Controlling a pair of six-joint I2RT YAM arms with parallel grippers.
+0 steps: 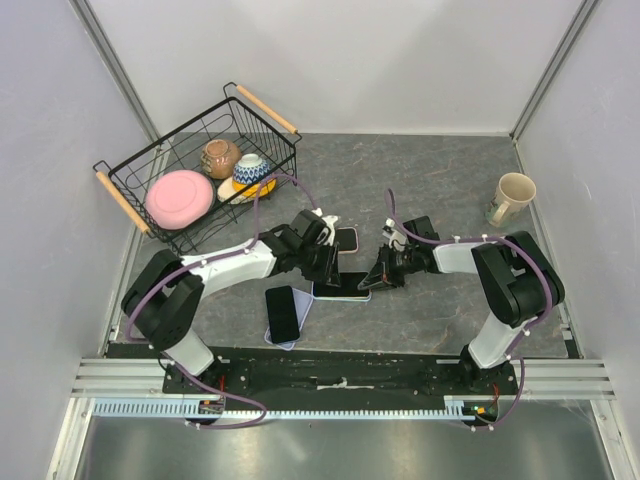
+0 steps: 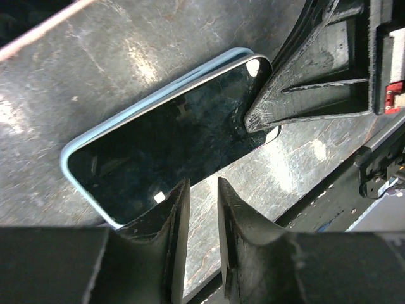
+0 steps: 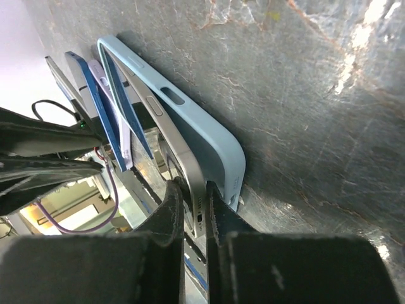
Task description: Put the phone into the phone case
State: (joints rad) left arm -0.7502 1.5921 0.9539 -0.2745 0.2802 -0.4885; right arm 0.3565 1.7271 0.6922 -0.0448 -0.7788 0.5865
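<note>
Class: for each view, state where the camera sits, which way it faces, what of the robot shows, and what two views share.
Top: above and behind, facing down at the table; left arm, right arm show.
Left wrist: on the left arm, facing down at the phone; left gripper shows.
Right wrist: low, facing along the phone's edge; right gripper shows.
Shared: both wrist views show the phone and case.

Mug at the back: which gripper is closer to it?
Right. The right gripper is at the right end of the phone, with the mug off toward the far right corner. The left gripper is across the phone, further left.
</note>
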